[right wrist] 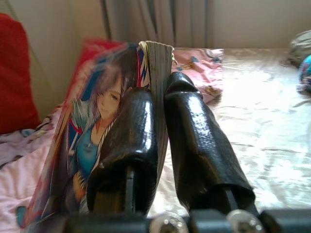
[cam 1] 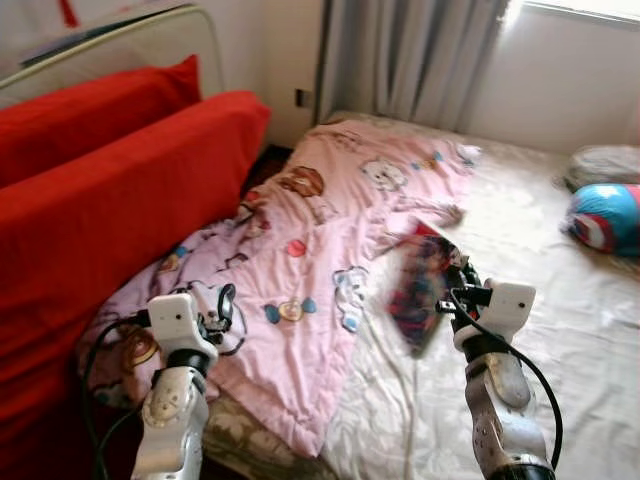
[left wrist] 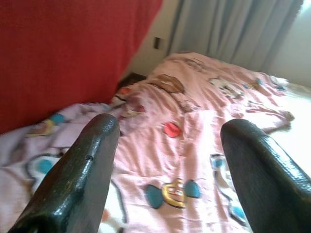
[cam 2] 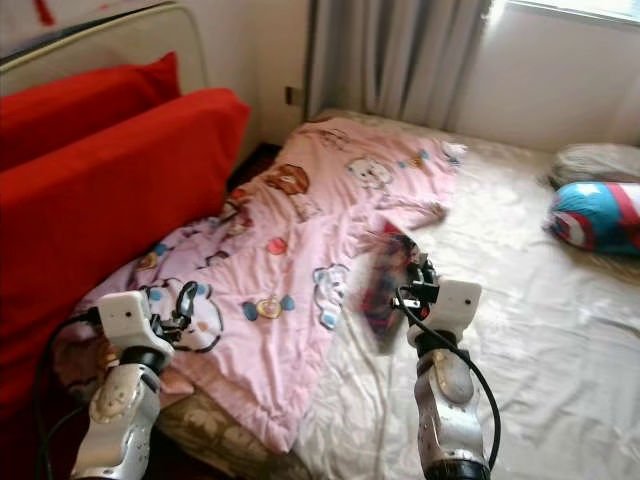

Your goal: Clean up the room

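Right gripper (right wrist: 158, 141): raised above the bed; its 2 black fingers (right wrist: 127, 141) were pressed onto a thin book (cam 1: 422, 285), 1 on the illustrated cover and 1 against the opposite face. The book was held upright, clear of the cream sheet (cam 1: 520, 420), and was blurred in the head views, so its cover detail could be read only loosely: a drawn figure in blue.

Left gripper (left wrist: 170, 160): held low above the near end of the pink quilt (cam 1: 320, 230), its 2 fingers spread wide with nothing between them.

Pink quilt: printed with cartoon animals, spread under and ahead of the left gripper, reaching up the bed to the left of the held book.

Red sofa back (cam 1: 120, 190): ranged along the outer left of the left gripper, beside the quilt.

Grey curtain (cam 1: 410, 55): hung well beyond both grippers at the far end of the bed.

Blue, red and white cushion (cam 1: 605, 215): laid on the sheet well to the right of the right gripper, a grey bundle (cam 1: 600, 162) just behind it.
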